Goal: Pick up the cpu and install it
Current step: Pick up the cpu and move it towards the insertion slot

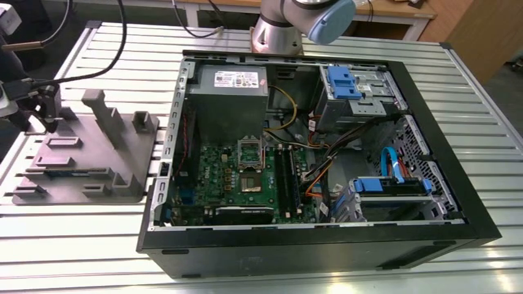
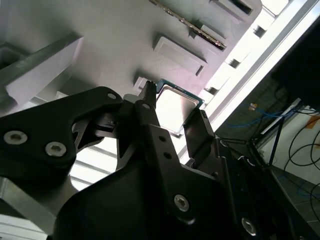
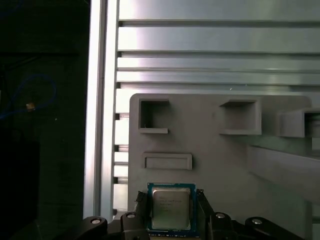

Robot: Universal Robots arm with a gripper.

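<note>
We see the pincer (image 3: 171,199) pinching the cpu (image 3: 171,212) by two side edges, at the grey tray (image 3: 215,150); we think that hold keeps it flat.

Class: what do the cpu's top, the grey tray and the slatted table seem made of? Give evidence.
Small square silver-topped cpu: brushed metal lid with a dull sheen, on a green board edge. Grey moulded tray: probably matt plastic, no glare. Ribbed silver table: likely aluminium, bright reflections.

matt grey plastic tray (image 3: 220,165); cpu (image 3: 171,209) top smooth pale metal.
</note>
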